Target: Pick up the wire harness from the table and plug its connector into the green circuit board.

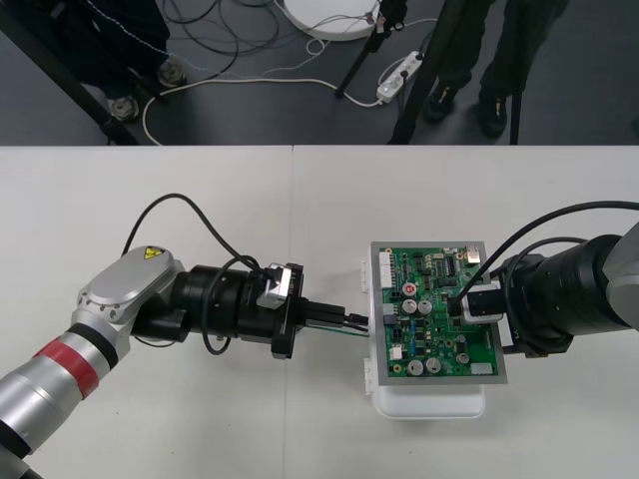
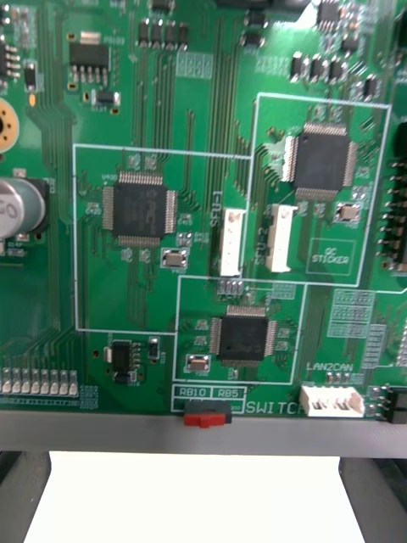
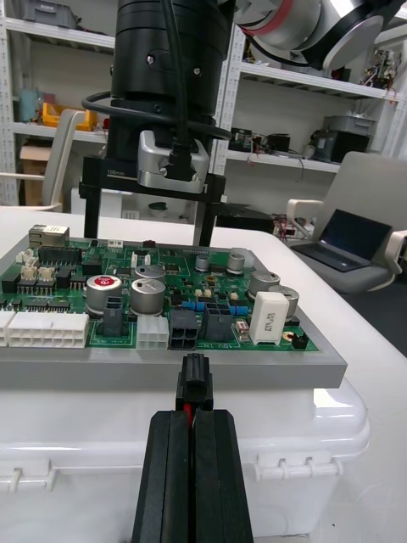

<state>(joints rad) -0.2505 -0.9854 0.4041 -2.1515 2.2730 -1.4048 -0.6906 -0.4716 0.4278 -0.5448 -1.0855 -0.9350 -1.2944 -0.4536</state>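
Left gripper (image 1: 351, 319) at 9 o'clock of green circuit board (image 1: 419, 349), jaws closed on the harness's black plug (image 3: 193, 386), plug just beside board edge, right gripper (image 1: 454, 307) over board, jaws wide

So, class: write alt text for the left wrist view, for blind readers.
The left gripper, shut on the harness's black plug, holds it at the near edge of the green circuit board, not yet plugged in. The right gripper stands open over the board's far side.

Green circuit board (image 2: 51, 280): RB10, RB5, SWITCH, LAN2CAN, QC STICKER. Left arm (image 1: 118, 299): yellow warning sign (image 1: 151, 253).
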